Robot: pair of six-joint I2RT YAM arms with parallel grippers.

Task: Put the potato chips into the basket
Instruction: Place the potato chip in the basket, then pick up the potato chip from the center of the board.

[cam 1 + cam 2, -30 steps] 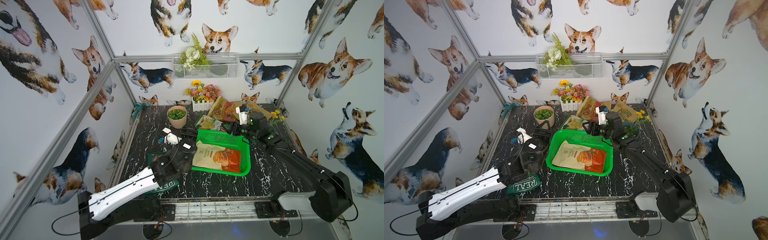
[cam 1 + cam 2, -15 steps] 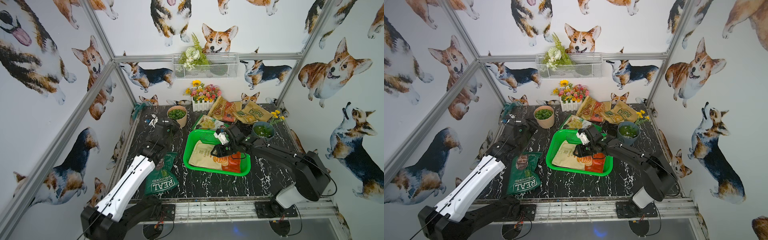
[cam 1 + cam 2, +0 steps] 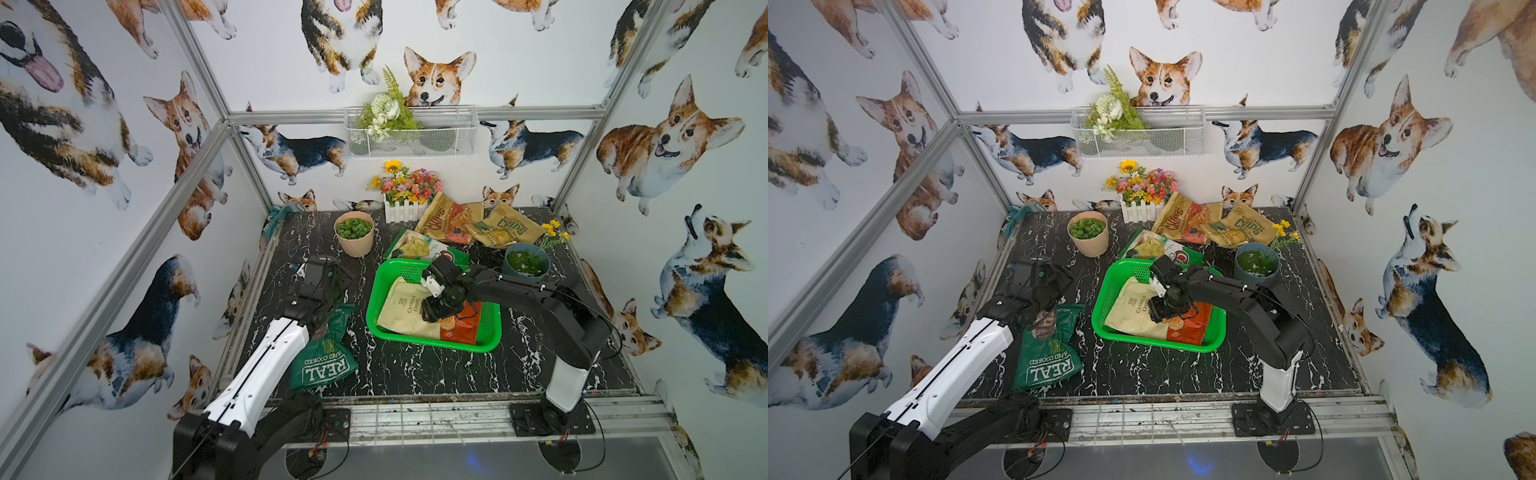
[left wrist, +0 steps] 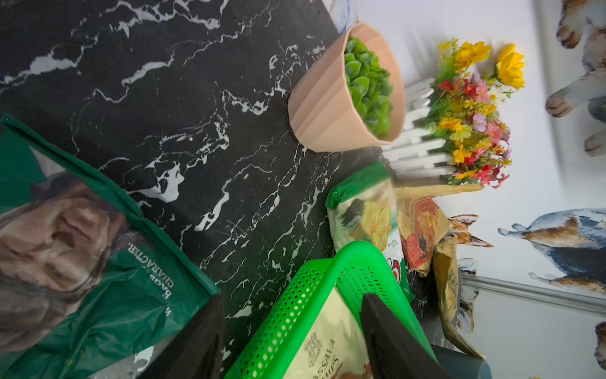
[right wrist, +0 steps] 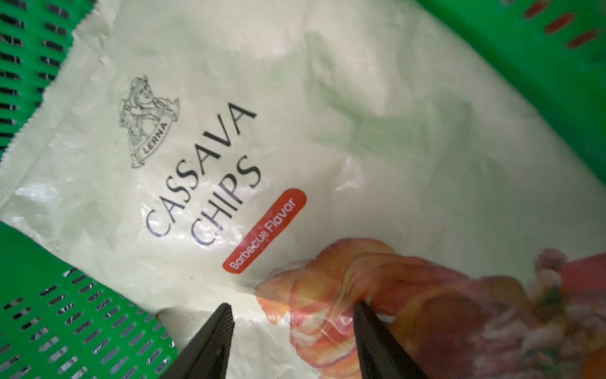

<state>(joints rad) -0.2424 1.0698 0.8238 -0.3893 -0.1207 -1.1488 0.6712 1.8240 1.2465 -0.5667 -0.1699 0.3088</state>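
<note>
1. Cassava chips bag lies inside the green basket in both top views. The right gripper, at the back bags a second ago, now hovers over it. The REAL bag lies outside, left of the basket.
2. Left wrist: the left gripper is spread and empty beside the basket's corner.
3. Right wrist: its fingers are parted and the bag is released, so four bags likely remain.

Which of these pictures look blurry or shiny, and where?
Right wrist view: the cream bag shows soft glare on its crinkles, its orange print blurred; left wrist view: the flowers look sharp; both top views: sharp and evenly lit.
</note>
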